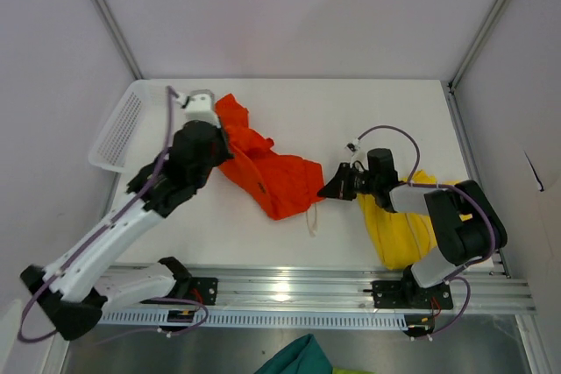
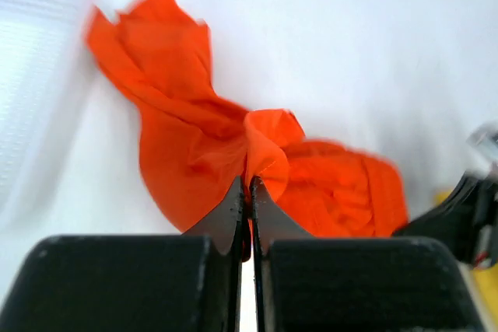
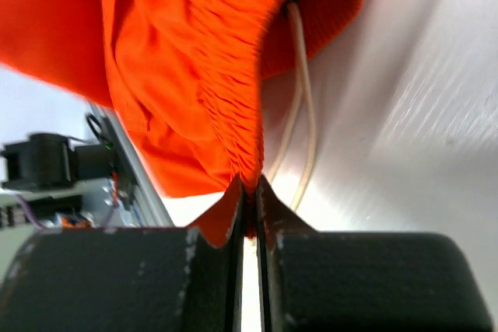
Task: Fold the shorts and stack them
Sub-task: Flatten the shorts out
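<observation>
Two pinches, one garment: my left fingers (image 2: 240,196) are pressed together on a thin raised fold of the orange shorts (image 1: 267,172), toward the end nearer the basket (image 1: 118,129). My right fingers (image 3: 237,192) are pressed together on the gathered waistband (image 3: 233,99) at the end farthest from the basket. The pair lies crumpled and twisted on the bench (image 1: 351,120) between those grips, starting just beside the basket. The yellow shorts (image 1: 399,229) sit well apart from the basket, beyond the orange pair, partly under my right arm (image 1: 447,225).

My worry is that each grip has only a sliver of cloth, so a firm pull to spread the pair could let one slip out, likelier the left, on its single loose fold. The twist may also hold, giving me a rope instead of a flat sheet. My right arm could also drag the yellow pair along.

My right wrist view and the overhead view show the white drawstring (image 3: 299,114) dangling beside the fingertips — it could snag. The overhead and left wrist views show the yellow pair, and my left wrist view alone shows how little fabric that pinch holds.
</observation>
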### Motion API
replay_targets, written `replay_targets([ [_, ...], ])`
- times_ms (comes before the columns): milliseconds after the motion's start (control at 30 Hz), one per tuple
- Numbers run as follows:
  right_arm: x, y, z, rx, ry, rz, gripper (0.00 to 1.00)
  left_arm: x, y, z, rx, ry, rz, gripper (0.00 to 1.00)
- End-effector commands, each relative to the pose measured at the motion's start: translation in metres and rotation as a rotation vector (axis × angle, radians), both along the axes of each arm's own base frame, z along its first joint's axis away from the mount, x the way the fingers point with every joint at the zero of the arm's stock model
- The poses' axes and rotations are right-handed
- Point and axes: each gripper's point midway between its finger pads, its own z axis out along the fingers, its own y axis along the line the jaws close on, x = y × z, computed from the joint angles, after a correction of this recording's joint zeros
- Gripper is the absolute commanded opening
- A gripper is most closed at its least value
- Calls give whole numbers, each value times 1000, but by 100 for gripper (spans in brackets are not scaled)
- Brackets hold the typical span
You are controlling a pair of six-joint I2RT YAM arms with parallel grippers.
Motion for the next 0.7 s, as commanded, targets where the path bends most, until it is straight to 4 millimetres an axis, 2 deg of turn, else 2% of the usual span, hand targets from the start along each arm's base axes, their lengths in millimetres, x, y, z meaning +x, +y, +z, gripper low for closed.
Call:
replay_targets([
  [0,-12,6,32,108,24,0,0,-25,35,49,-143,-66,88,0],
  [33,-19,8,43,125,38,8,0,-33,48,69,-173,-106,114,0],
  [67,-23,9,50,133,65,3,0,-38,61,79,-168,-123,155,0],
  [100,-17,10,61,121,58,-17,0,-42,70,86,-175,-139,178,0],
  [133,-26,4,56,68,152,-43,0,-46,76,93,-182,-155,195,0],
  [167,-26,2,72,54,120,-51,0,-55,90,112,-204,-194,219,0],
  [200,-21,1,89,44,107,-71,0,-58,95,117,-206,-205,229,0],
  [233,-32,-4,96,27,149,-77,0,-63,102,133,-228,-235,240,0],
  [367,-38,-6,124,62,246,-82,0,-75,120,152,-233,-270,282,0],
  [433,-33,-5,130,74,273,-95,0,-78,128,157,-232,-285,305,0],
  [533,-25,1,119,72,319,-79,3,-82,134,162,-242,-300,323,0],
  [667,-26,11,98,90,375,-29,4,-88,150,162,-226,-309,384,0],
])
